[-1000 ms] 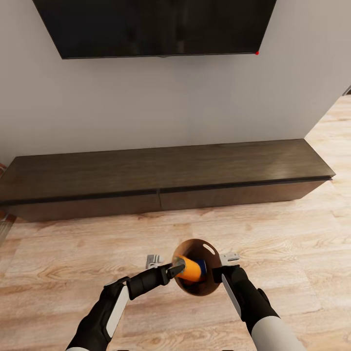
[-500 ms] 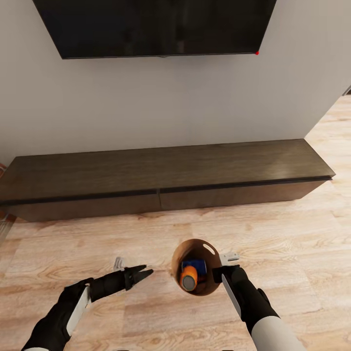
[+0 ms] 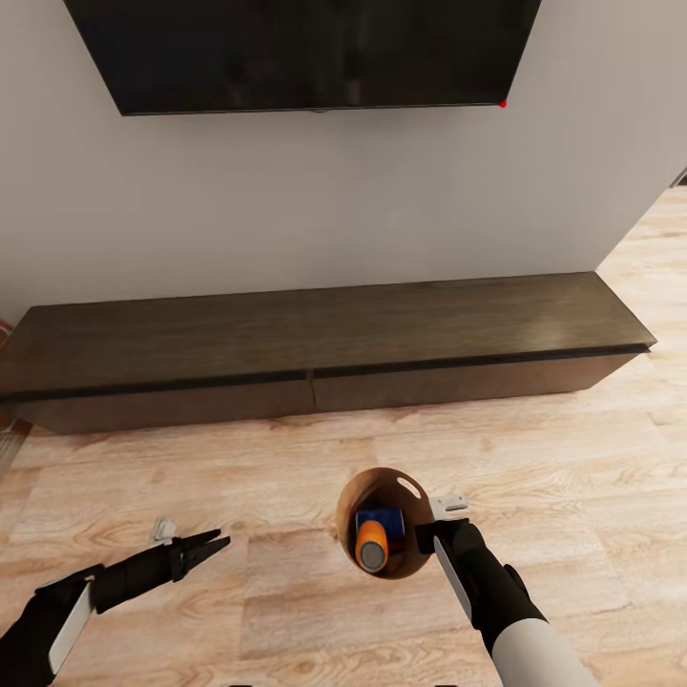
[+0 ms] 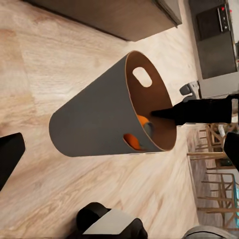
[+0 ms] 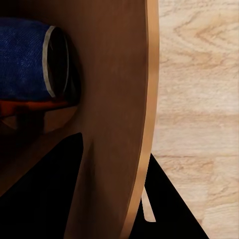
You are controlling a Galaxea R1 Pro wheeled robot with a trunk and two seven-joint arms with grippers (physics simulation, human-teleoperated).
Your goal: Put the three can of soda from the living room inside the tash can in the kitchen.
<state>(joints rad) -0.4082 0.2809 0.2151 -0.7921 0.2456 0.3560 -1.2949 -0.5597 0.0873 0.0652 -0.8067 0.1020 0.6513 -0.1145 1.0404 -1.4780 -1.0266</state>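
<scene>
Orange and blue cans (image 3: 373, 540) lay inside the tash can (image 3: 412, 563), which the right pincer (image 3: 431, 535) gripped by its rim. Left pincer (image 3: 212, 546), wide open and empty, hung well aside of the tash can; carrying it level would probably keep the cans in.

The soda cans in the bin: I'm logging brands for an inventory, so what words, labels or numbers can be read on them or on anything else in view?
None can be read.
Orange can: plain, no lettering visible.
Blue can: plain blue with a pale rim, no print visible.
Trash can: bare wall, no label.
TV: blank dark screen, one red light at its corner, no logo legible.
</scene>
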